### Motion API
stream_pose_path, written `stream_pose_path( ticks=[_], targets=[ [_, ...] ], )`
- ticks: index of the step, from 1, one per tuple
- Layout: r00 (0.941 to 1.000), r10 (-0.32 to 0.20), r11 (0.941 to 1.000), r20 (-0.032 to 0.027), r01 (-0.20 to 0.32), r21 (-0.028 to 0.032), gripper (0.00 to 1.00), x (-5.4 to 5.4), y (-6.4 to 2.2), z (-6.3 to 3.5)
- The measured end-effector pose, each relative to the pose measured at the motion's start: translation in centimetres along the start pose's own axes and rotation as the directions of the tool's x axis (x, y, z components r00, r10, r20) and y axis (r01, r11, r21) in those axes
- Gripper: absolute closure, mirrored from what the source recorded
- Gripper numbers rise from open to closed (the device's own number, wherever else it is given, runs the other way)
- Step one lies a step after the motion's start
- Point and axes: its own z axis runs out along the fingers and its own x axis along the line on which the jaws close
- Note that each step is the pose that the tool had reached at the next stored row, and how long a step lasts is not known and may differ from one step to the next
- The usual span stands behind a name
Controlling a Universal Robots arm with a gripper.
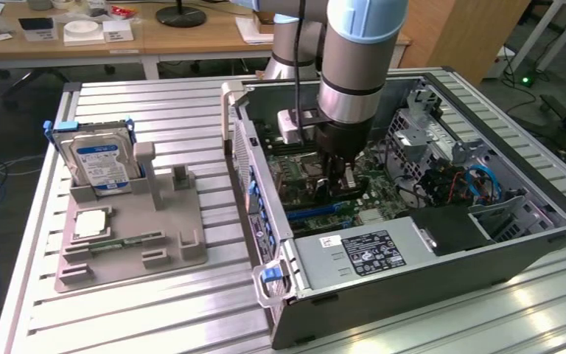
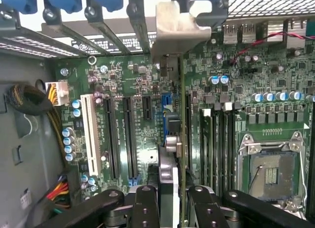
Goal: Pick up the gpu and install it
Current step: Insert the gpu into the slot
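My gripper [image 1: 341,175] reaches down into the open computer case [image 1: 411,287], just over the motherboard [image 1: 308,184]. In the wrist view the gpu [image 2: 180,139] appears edge-on as a thin card. Its silver-grey bracket [image 2: 173,27] lies at the case's rear slot openings. The gripper [image 2: 174,211] is shut on the gpu, with one black finger [image 2: 146,208] on each side of the card. The card stands upright over the motherboard [image 2: 147,80], between the black expansion slots [image 2: 129,134] and the memory slots [image 2: 221,139]. I cannot tell whether its edge sits in a slot.
On the exterior view's left a grey holder [image 1: 165,251] carries a hard drive with a blue label [image 1: 101,162], a memory stick [image 1: 126,241] and a square chip [image 1: 91,221]. The power supply [image 1: 367,254] fills the case's near end. Cables [image 1: 480,184] and a drive cage crowd its right side.
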Motion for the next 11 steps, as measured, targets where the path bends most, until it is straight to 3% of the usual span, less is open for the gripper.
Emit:
stream_pose_path(
  ticks=[11],
  targets=[
    [1.0,0.008,1.0,-0.0008,-0.008,0.0001,0.72,0.29,0.54,0.31]
  ],
)
